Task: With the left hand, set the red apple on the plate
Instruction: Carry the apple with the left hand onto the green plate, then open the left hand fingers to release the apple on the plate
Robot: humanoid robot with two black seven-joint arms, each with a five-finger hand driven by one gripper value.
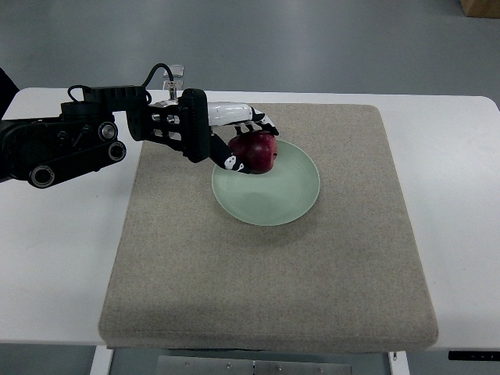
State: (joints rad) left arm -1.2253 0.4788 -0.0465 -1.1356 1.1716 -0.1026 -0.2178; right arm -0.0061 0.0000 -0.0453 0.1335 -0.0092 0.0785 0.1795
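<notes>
As seen from above, the only view, the left robot hand (234,144) reaches in from the left edge and curls its fingers (262,123) over the red apple (254,152), thumb below and fingers across the top, so the fruit is clasped from its left side. The apple sits over the upper-left part of the pale green plate (281,191), just inside the rim; whether it already rests on the plate or hangs slightly above it cannot be told. The plate lies on a beige mat (266,289) that covers most of the white worktop (461,156). The right arm does not show.

Handling, as a judgement: the apple looks firm, smooth and moderately heavy, round enough to roll once freed, with a waxy skin that may slip, so a wrap around its widest girth suits it. The plate appears rigid and may be breakable. No brand, label or legible writing is visible anywhere.
</notes>
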